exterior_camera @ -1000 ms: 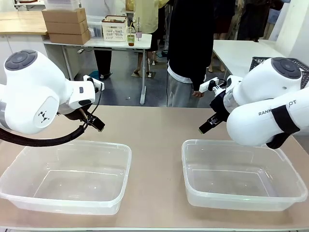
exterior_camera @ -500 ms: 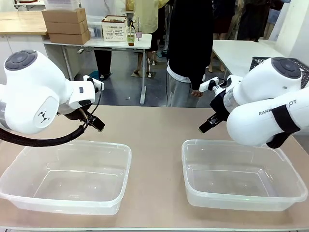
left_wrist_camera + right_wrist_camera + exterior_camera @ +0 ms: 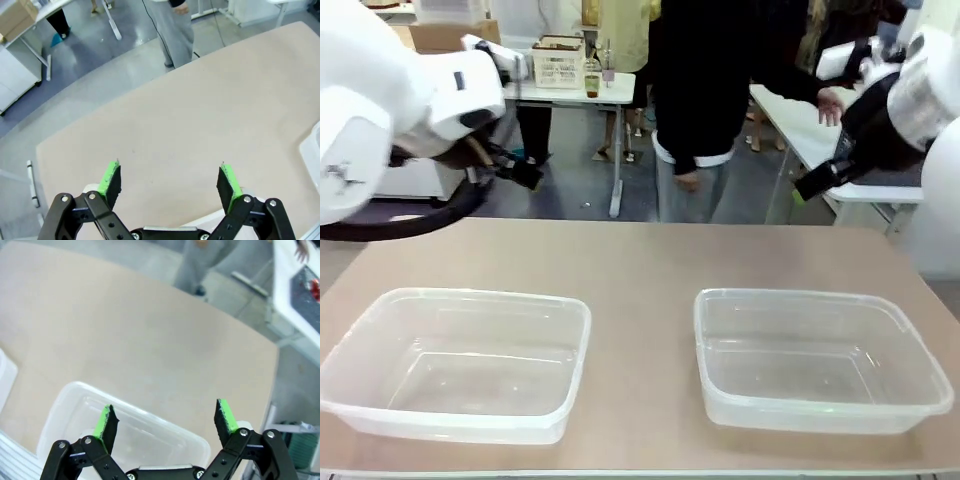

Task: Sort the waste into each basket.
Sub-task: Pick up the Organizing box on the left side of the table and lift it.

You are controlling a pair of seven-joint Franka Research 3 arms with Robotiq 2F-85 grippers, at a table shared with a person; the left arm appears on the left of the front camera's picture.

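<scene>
So I'm sitting here with both arms hovering high and nothing on the table to grab. Left gripper (image 3: 170, 185) is hanging up around 10 o'clock in the front view, jaws spread wide, nothing between the pads. Below it, the left tub (image 3: 455, 365) at 7 o'clock is sitting empty. The person (image 3: 705, 90) is standing at 12, one hand (image 3: 832, 103) reaching toward the side table at 2. Right tub (image 3: 820, 360) at 5 o'clock is empty too. Right gripper (image 3: 167, 421) is gaping wide and carrying nothing, looking down over that tub's rim. No cans or bottles are showing on my table; there's a bit of red (image 3: 314, 288) on that side table, too small to call. I'm worrying that any swing out that way could clip the person's arm.
</scene>
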